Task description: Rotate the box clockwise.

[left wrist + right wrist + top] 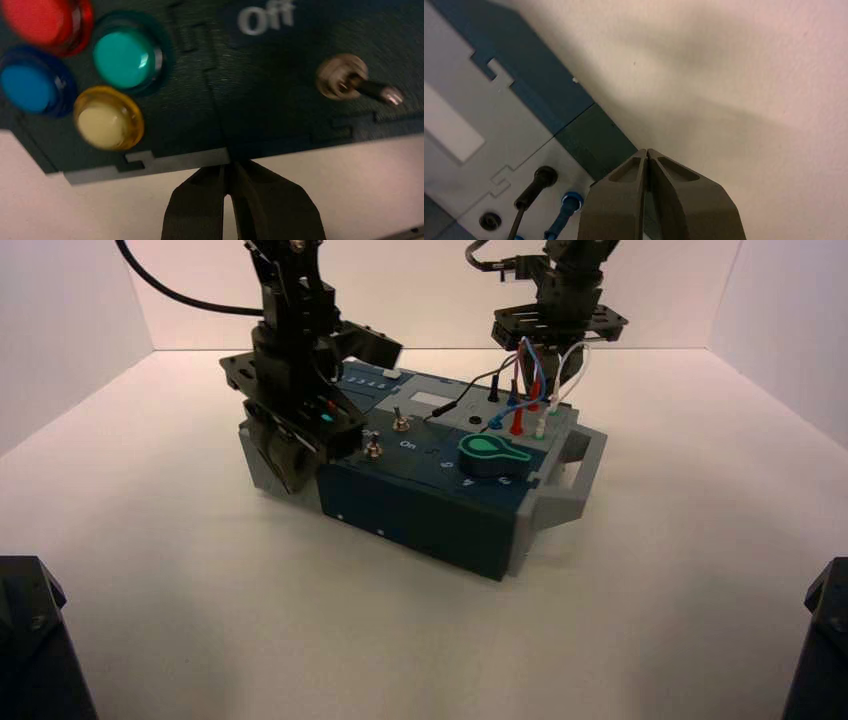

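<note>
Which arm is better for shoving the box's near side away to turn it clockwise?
Probably the left: its gripper is at the box's near-left edge, by the yellow button. The right gripper is at the far side.

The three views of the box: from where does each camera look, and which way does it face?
High view: above and behind the arms, facing down on the long teal-and-grey box; both arms show.
Left wrist view: on the left arm, facing the coloured round buttons; left gripper shows.
Right wrist view: on the right arm, facing the plug side; right gripper shows.
High and right wrist views share plugs.
</note>
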`<state>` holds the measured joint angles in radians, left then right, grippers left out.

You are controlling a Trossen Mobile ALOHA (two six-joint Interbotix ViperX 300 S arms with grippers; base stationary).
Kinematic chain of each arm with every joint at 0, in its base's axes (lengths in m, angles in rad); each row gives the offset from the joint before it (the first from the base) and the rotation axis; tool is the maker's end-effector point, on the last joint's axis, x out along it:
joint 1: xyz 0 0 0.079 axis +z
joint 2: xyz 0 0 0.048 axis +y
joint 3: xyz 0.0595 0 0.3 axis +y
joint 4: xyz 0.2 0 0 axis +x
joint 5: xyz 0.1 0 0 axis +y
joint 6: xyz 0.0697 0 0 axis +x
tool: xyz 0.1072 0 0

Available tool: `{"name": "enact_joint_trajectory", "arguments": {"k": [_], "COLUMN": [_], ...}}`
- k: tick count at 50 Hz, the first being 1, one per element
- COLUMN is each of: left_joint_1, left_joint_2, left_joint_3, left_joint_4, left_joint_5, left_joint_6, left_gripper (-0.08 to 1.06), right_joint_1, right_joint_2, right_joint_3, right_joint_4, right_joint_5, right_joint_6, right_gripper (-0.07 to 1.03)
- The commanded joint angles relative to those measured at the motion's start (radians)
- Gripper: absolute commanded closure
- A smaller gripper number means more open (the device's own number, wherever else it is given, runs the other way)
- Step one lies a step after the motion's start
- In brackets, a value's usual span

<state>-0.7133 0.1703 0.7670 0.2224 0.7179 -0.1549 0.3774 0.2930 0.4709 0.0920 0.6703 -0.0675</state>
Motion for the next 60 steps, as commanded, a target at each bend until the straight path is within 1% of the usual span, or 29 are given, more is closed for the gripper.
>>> {"name": "enact_joint_trajectory", "arguments": {"k": [1, 8, 13, 15, 17, 19, 23, 30, 34, 43, 46, 48, 51, 58, 60], "left_joint_1": [0.038, 0.066, 0.084, 0.084, 0.097, 0.097, 0.112, 0.130, 0.135, 0.135, 0.135, 0.135, 0.135, 0.137, 0.138], "left_joint_2": [0.000, 0.023, 0.057, 0.060, 0.080, 0.080, 0.115, 0.156, 0.183, 0.238, 0.242, 0.255, 0.265, 0.285, 0.285], "left_joint_3": [-0.061, -0.086, -0.112, -0.115, -0.127, -0.127, -0.150, -0.175, -0.199, -0.245, -0.252, -0.267, -0.282, -0.308, -0.311], "left_joint_4": [0.028, 0.046, 0.063, 0.064, 0.077, 0.077, 0.091, 0.107, 0.114, 0.115, 0.115, 0.117, 0.117, 0.121, 0.129], "left_joint_5": [-0.043, -0.057, -0.072, -0.074, -0.083, -0.083, -0.100, -0.126, -0.127, -0.137, -0.143, -0.149, -0.152, -0.153, -0.149], "left_joint_6": [0.003, 0.003, 0.003, 0.003, 0.003, 0.003, 0.003, 0.003, 0.003, 0.005, 0.005, 0.005, 0.005, 0.012, 0.014], "left_gripper": [1.01, 1.01, 1.01, 1.01, 1.01, 1.01, 1.01, 1.01, 1.01, 1.01, 1.01, 1.01, 1.01, 1.01, 1.01], "right_joint_1": [0.075, 0.098, 0.124, 0.126, 0.141, 0.141, 0.172, 0.199, 0.219, 0.258, 0.264, 0.273, 0.282, 0.281, 0.273], "right_joint_2": [-0.021, -0.051, -0.078, -0.080, -0.091, -0.091, -0.106, -0.115, -0.117, -0.117, -0.115, -0.117, -0.120, -0.124, -0.124], "right_joint_3": [0.051, 0.081, 0.115, 0.118, 0.133, 0.133, 0.164, 0.190, 0.201, 0.213, 0.213, 0.216, 0.219, 0.229, 0.235], "right_joint_4": [0.043, 0.066, 0.074, 0.074, 0.083, 0.083, 0.106, 0.140, 0.169, 0.193, 0.201, 0.219, 0.229, 0.227, 0.224], "right_joint_5": [0.023, 0.017, 0.005, 0.003, 0.002, 0.002, -0.011, -0.029, -0.035, -0.043, -0.044, -0.048, -0.052, -0.067, -0.072], "right_joint_6": [0.005, 0.005, 0.015, 0.017, 0.025, 0.025, 0.025, 0.029, 0.029, 0.031, 0.031, 0.031, 0.031, 0.031, 0.031], "right_gripper": [0.98, 0.98, 0.98, 0.98, 0.98, 0.98, 0.98, 0.98, 0.98, 0.98, 0.98, 0.98, 0.98, 0.99, 0.99]}}
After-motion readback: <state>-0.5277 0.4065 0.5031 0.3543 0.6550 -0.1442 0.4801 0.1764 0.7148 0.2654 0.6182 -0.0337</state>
